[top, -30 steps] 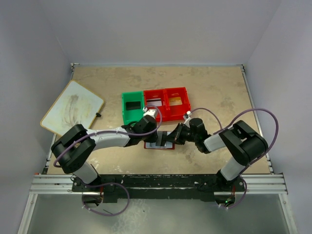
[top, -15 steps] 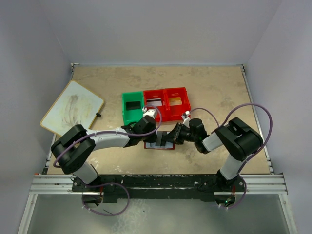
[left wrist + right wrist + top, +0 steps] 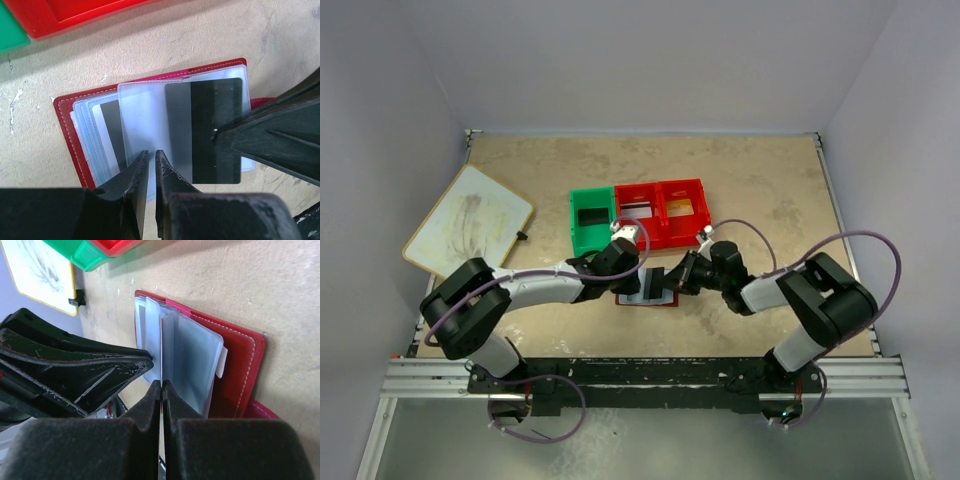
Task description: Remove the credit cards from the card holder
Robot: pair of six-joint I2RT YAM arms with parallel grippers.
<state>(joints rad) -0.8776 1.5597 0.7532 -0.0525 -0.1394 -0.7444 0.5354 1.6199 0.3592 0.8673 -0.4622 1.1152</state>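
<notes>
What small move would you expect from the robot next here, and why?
Probably the right end effector should pull the dark card straight out, away from the card holder. It is shut on the card's edge, the card seems partly inside a clear sleeve, and the left end effector rests on that sleeve.

Maroon folding card holder [image 3: 65,125] looked stitched matt leatherette, its clear plastic sleeves [image 3: 145,107] shone smooth, mottled beige worktop [image 3: 200,35] was rough.
</notes>
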